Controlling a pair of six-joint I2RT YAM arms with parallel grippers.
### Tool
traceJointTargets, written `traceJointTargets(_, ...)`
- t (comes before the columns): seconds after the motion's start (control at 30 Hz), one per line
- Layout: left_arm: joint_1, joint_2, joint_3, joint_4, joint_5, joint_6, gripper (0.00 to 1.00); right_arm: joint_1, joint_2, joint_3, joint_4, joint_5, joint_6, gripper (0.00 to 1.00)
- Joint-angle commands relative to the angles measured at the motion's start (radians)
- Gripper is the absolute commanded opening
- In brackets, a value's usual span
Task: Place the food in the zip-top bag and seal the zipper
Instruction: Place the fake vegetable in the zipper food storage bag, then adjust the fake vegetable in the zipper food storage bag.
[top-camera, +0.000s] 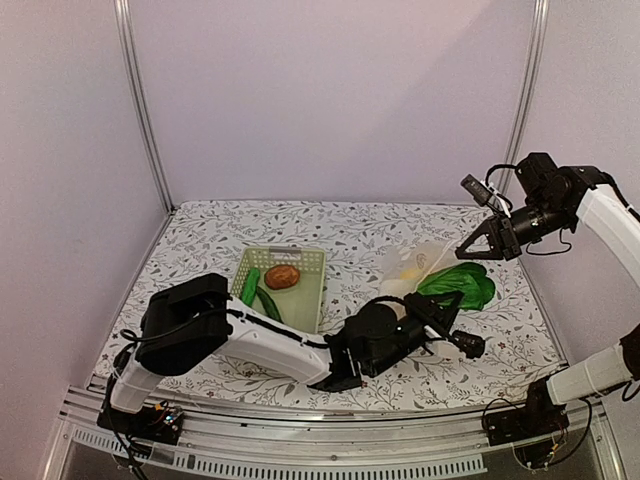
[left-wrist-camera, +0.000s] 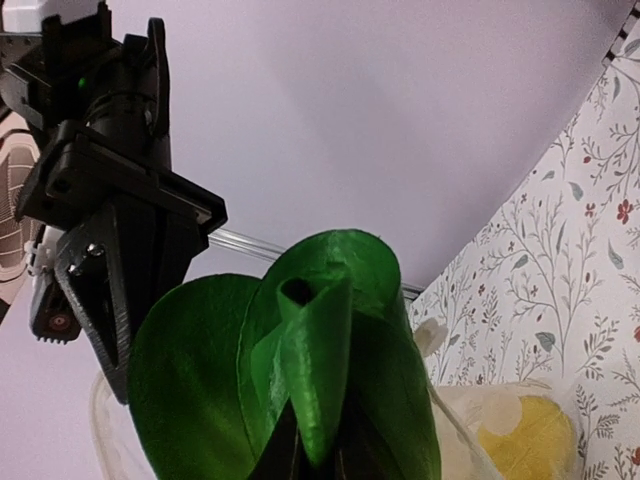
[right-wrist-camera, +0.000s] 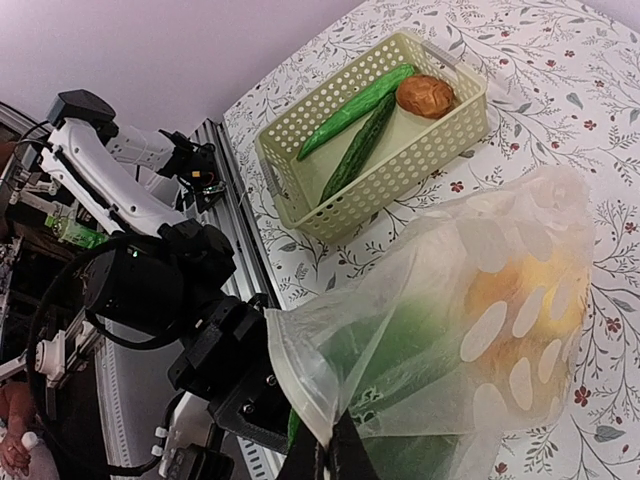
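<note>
The zip-top bag (right-wrist-camera: 480, 290) was thin clear plastic film, crinkled and faintly glossy, printed with matt white dots. The leafy green food (left-wrist-camera: 340, 390) looked like smooth moulded plastic with a soft sheen. The basket (right-wrist-camera: 400, 175) was pale, matt plastic lattice. Inside it, the cucumber (right-wrist-camera: 352, 105) shone, while the brown piece (right-wrist-camera: 425, 95) was duller. The bench (top-camera: 200, 250) had a matt covering with a floral print. The frame rails (top-camera: 140, 110) were bare silvery metal. The left arm's shell (top-camera: 270, 345) was glossy white plastic.

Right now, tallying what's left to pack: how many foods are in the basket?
3: a light green vegetable, a dark green vegetable beside it, a reddish-brown piece by their tips.
</note>
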Motion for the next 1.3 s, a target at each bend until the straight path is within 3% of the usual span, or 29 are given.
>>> traceJointTargets(0.0,0.022,0.014,0.038,0.041,-0.052,0.024,0.26,0.011,0.002,0.038,-0.019,-0.055,-0.007,0.00)
traceJointTargets(0.1,0.004,-0.021,0.038,-0.016,-0.061,-0.081,0.56,0.010,-0.006,0.033,0.005,-0.023,0.016,0.00)
traceJointTargets(0.2,-0.029,-0.083,0.017,-0.030,-0.072,-0.159,0.75,0.011,0.002,0.041,0.031,0.028,0.055,0.00)
traceJointTargets(0.33,-0.075,-0.190,-0.010,-0.118,-0.094,-0.266,0.82,0.010,0.045,0.084,0.039,0.041,0.079,0.00)
traceJointTargets(0.5,-0.154,-0.302,-0.116,-0.138,-0.194,-0.374,0.83,0.011,0.118,0.172,0.031,0.046,0.101,0.00)
traceJointTargets(0.63,-0.221,-0.361,-0.165,-0.251,-0.277,-0.438,0.71,0.011,0.151,0.196,0.032,0.045,0.111,0.00)
traceJointTargets(0.8,-0.234,-0.390,-0.118,-0.663,-0.261,-0.686,0.54,0.011,0.158,0.185,0.041,0.044,0.120,0.00)
traceJointTargets(0.9,-0.218,-0.360,-0.039,-0.818,-0.252,-0.766,0.40,0.011,0.154,0.175,0.044,0.042,0.123,0.00)
traceJointTargets(1.1,-0.154,-0.288,0.088,-1.060,-0.206,-0.872,0.27,0.011,0.154,0.163,0.052,0.040,0.125,0.00)
traceJointTargets(1.27,-0.125,-0.234,0.125,-1.143,-0.144,-0.906,0.17,0.010,0.152,0.155,0.053,0.038,0.127,0.00)
